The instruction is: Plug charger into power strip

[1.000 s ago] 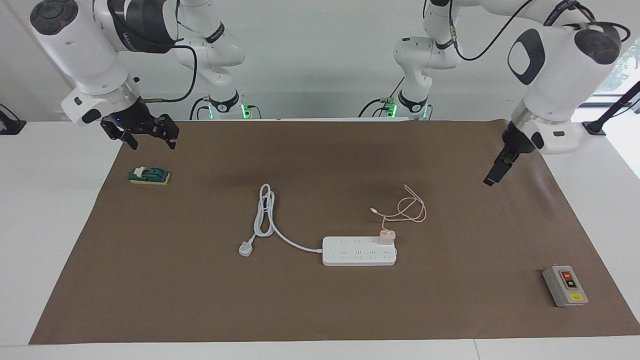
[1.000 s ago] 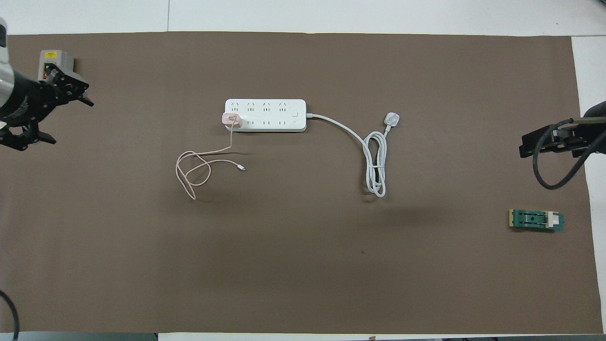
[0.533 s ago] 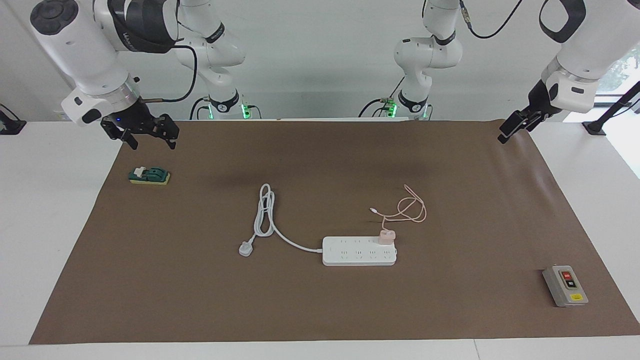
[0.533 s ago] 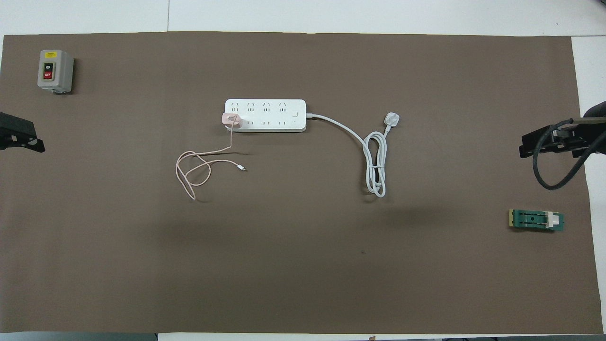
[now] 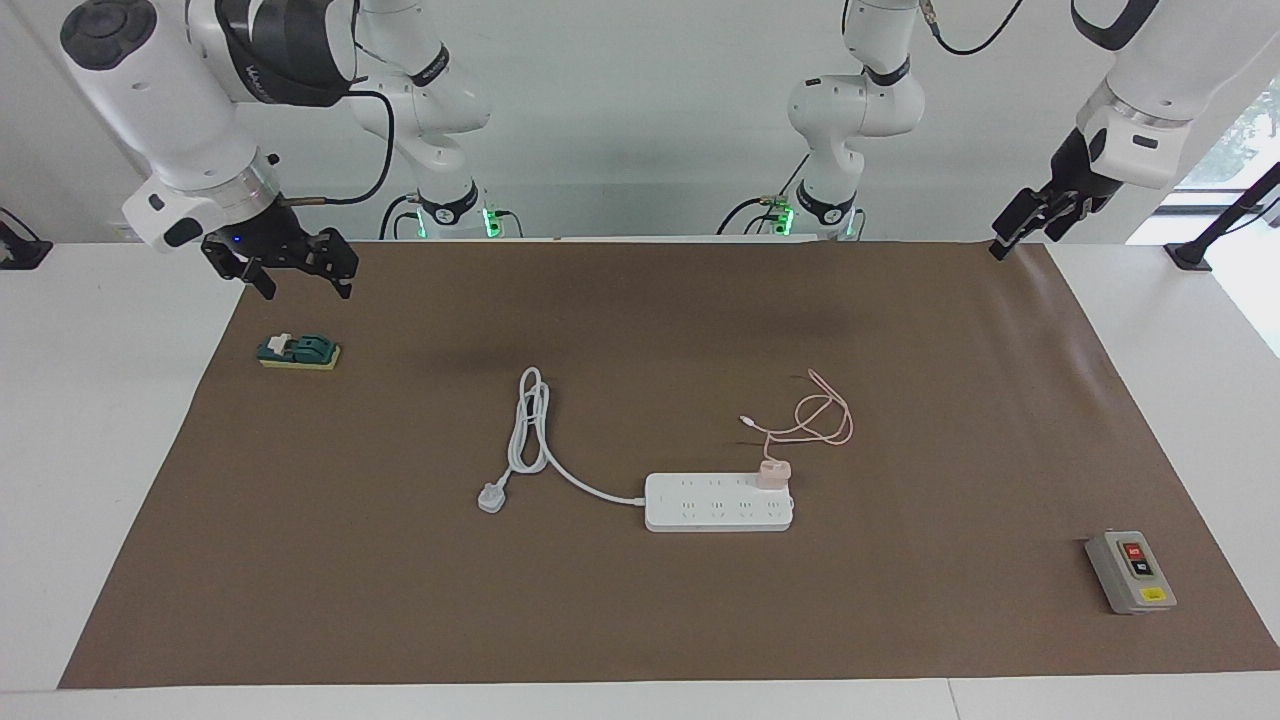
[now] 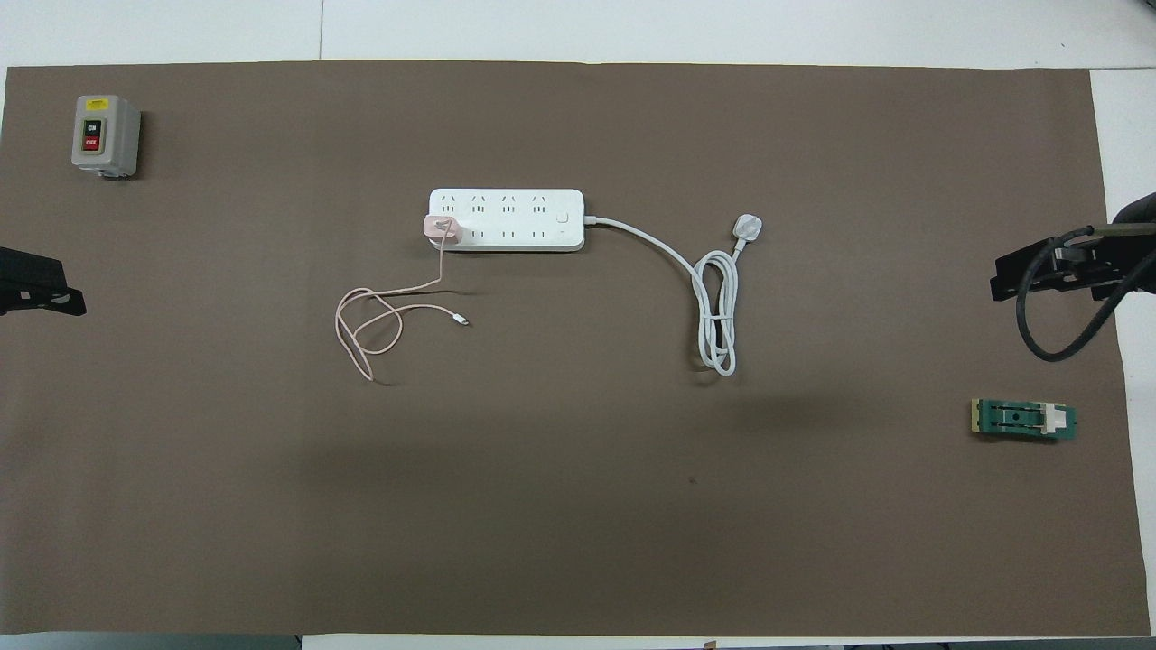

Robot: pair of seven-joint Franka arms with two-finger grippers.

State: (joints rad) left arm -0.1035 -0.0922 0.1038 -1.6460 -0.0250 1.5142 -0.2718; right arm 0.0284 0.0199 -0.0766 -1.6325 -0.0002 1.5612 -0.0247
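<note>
The white power strip (image 5: 715,505) lies mid-table, also in the overhead view (image 6: 515,212). The pale pink charger (image 5: 773,472) stands in a socket at the strip's end toward the left arm's end of the table, on the row nearer the robots (image 6: 442,228). Its thin pink cable (image 5: 825,420) lies looped on the mat nearer the robots (image 6: 379,316). My left gripper (image 5: 1005,240) is open and empty, raised over the middle of the mat's edge at the left arm's end. My right gripper (image 5: 290,275) is open and empty and waits above the mat, farther from the robots than the green block (image 6: 1002,278).
The strip's thick white cord ends in a three-pin plug (image 5: 490,497) (image 6: 748,226) toward the right arm's end. A grey button box (image 5: 1130,570) (image 6: 104,135) sits at the mat's corner farthest from the robots. A green block (image 5: 298,352) (image 6: 1023,420) lies nearer the robots than the right gripper.
My left arm has lifted and drawn back from high over the mat to the middle of the mat's edge at its end. The charger, strip and right arm have not moved.
</note>
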